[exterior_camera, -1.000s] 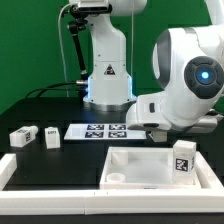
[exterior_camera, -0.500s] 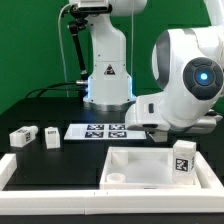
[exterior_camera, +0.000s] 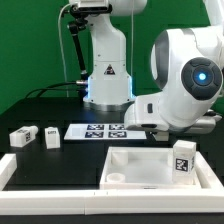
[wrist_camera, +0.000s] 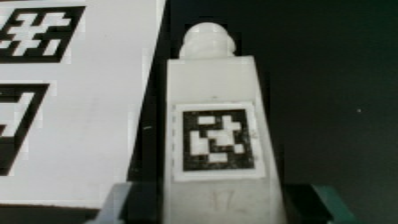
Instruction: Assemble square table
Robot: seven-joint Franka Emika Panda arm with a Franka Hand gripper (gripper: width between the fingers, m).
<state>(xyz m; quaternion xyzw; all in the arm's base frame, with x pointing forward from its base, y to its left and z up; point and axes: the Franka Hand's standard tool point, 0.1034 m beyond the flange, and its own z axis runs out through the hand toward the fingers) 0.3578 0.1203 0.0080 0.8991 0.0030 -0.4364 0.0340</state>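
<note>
Leg block (wrist_camera: 217, 120) lies flat on black table (wrist_camera: 338, 90), tag up, just beside marker board (wrist_camera: 80, 110), long axis approx. along board's edge. Rounded peg end pts away from gripper (wrist_camera: 221, 205). Fingers (wrist_camera: 128, 205) flank its near end, v. close to both sides; can't tell if pinching.

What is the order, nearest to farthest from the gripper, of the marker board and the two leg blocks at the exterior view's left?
1. marker board, right beside the gripper, as the wrist view confirms.
2. inner leg block, just past the board's end toward the exterior view's left.
3. outer leg block, farthest toward that left.
</note>
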